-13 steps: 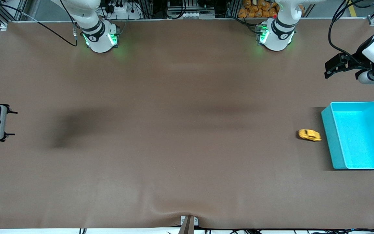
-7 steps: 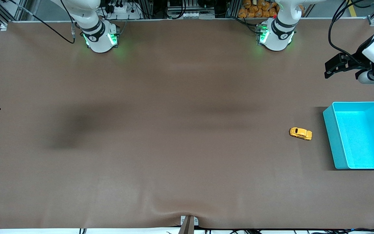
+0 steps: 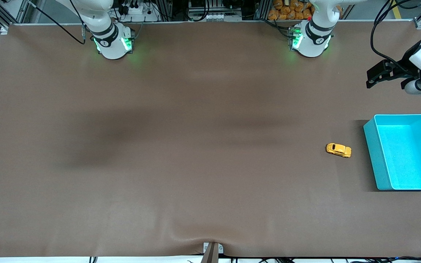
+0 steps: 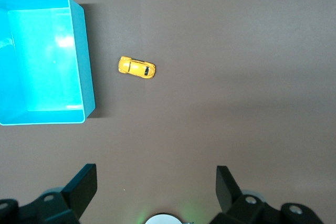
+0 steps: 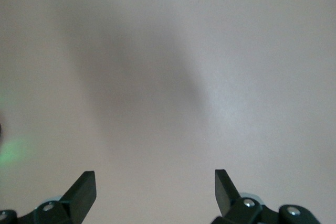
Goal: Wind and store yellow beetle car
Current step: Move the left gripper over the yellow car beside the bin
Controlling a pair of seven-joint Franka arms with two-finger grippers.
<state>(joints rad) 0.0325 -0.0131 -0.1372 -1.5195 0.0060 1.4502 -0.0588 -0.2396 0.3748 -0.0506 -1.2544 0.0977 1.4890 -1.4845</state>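
Yellow beetle car (image 3: 338, 150) untouched; left claw (image 4: 156, 195), right claw (image 5: 155, 192) agape, empty.

Yellow-orange all over the yellow beetle car (image 3: 338, 150) (image 4: 136, 68), with small dark windows. Bright teal on the teal bin (image 3: 405, 152) (image 4: 43, 59), lighter and shiny inside, a bit darker on the outer walls. Plain brown on the table cover (image 3: 196, 164), with soft darker shadow patches. Black on the fingers (image 4: 84, 186) of the left gripper (image 4: 156, 190), wide apart above the brown. Black too on the fingers (image 5: 84, 188) of the right gripper (image 5: 155, 190), also wide apart. White arms, with green lights glowing on both bases (image 3: 113, 42).
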